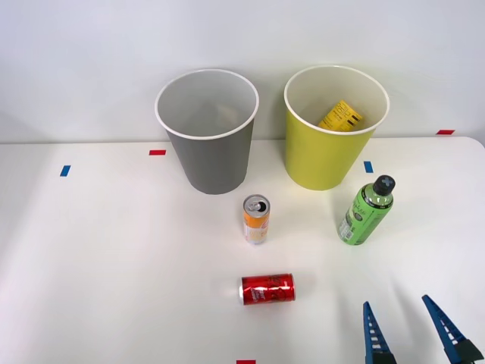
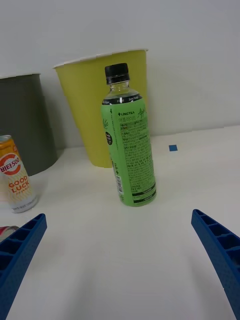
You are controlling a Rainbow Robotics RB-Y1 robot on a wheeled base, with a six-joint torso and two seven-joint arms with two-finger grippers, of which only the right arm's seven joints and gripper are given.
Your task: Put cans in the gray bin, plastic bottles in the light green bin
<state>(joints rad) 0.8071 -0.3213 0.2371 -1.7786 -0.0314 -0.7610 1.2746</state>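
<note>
White wall stands behind a white tabletop (image 1: 98, 258) that carries some small blue and red tape marks. Near the far edge of the tabletop stand the gray bin (image 1: 208, 133) and, just beside it toward the right edge, the light green bin (image 1: 333, 129). The yellow bottle (image 1: 340, 117) lies inside the light green bin, leaning on its wall. The green bottle (image 1: 366, 210) stands upright in front of the light green bin, a little toward the right edge, with its black cap on. The orange-and-white can (image 1: 256, 219) stands upright near the middle of the tabletop, in front of the gap between the two bins. The red can (image 1: 267, 289) lies on its side nearer to the front edge. The right tool (image 1: 409, 330) is at the front right corner, its blue ribbed fingers spread wide apart and holding nothing.
</note>
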